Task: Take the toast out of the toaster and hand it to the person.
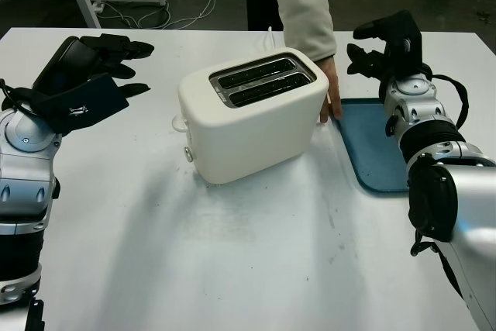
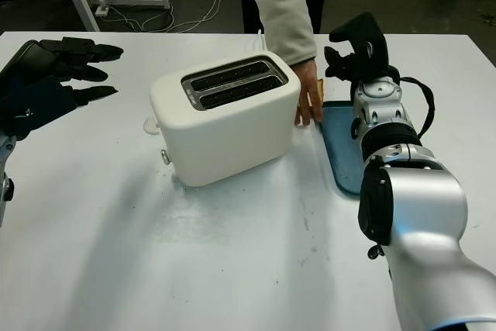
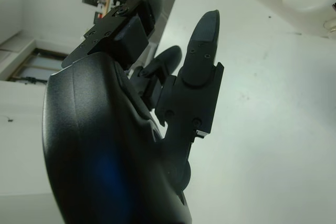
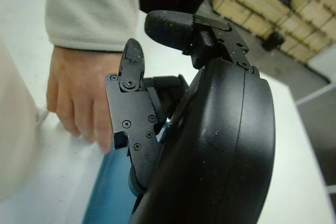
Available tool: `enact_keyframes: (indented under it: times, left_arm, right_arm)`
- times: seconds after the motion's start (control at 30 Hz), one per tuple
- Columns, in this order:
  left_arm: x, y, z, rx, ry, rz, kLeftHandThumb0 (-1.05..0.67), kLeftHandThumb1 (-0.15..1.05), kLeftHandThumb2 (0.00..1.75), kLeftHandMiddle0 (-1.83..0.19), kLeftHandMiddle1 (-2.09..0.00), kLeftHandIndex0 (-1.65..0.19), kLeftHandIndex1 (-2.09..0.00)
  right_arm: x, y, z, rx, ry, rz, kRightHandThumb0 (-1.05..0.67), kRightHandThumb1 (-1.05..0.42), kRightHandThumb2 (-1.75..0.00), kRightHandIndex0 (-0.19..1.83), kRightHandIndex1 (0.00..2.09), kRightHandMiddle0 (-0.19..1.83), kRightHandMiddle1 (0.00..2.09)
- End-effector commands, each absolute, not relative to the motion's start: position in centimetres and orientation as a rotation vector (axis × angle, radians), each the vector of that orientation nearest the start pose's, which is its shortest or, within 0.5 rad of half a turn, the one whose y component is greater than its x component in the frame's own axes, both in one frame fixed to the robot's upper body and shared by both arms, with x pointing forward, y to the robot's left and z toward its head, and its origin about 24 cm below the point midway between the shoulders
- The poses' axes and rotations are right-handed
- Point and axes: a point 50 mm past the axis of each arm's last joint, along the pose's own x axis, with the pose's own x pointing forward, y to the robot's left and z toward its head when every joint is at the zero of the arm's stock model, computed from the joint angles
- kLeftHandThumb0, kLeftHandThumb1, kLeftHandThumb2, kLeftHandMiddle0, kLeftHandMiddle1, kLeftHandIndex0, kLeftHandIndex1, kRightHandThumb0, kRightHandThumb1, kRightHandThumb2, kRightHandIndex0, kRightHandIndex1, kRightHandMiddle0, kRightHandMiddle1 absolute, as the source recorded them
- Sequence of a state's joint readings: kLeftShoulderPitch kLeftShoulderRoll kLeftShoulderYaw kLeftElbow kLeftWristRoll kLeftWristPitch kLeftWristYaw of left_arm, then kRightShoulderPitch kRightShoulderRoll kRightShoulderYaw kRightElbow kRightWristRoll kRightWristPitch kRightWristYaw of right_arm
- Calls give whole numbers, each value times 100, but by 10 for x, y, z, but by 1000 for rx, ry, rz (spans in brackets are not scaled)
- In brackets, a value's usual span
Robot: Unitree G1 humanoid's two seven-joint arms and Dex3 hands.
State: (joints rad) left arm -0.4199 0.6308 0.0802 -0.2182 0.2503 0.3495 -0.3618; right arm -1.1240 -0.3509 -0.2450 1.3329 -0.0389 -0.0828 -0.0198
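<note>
A cream two-slot toaster stands mid-table, turned at an angle. Its slots look dark and no toast sticks out of them. My left hand hovers open above the table, left of the toaster and apart from it. My right hand is raised and nearly closed over the far end of a blue tray, right of the toaster. A person's hand in a light sleeve reaches down between the toaster and the tray, fingers at the tray's far left corner.
The toaster's lever juts from its left end, facing my left hand. The person stands at the far table edge. Bare white tabletop spreads in front of the toaster. Another table and cables sit on the floor behind.
</note>
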Motion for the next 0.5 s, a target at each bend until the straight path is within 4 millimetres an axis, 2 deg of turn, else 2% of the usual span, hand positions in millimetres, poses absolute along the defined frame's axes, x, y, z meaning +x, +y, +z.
enact_keyframes:
  times: [0.0, 0.13, 0.27, 0.47]
  left_arm:
    - [296, 230, 208, 851, -180, -76, -34, 92, 7, -56, -53, -67, 0]
    - [289, 231, 203, 802, -186, -60, -35, 92, 9, -53, -53, -66, 0]
    - [278, 230, 195, 758, -183, -51, -38, 92, 13, -51, -51, -66, 0]
    - [255, 219, 192, 725, -189, -61, -26, 92, 20, -46, -50, -60, 0]
  right_arm:
    - [412, -221, 141, -74, 75, -184, -22, -92, -38, 67, 175, 23, 175]
    - [407, -223, 135, -99, 16, -101, -23, -92, -42, 60, 175, 30, 175]
    - [394, -225, 129, -148, -75, -4, -20, -92, -48, 74, 175, 42, 175]
    - [348, -223, 107, -69, -178, 63, -25, -92, -43, 84, 175, 55, 175]
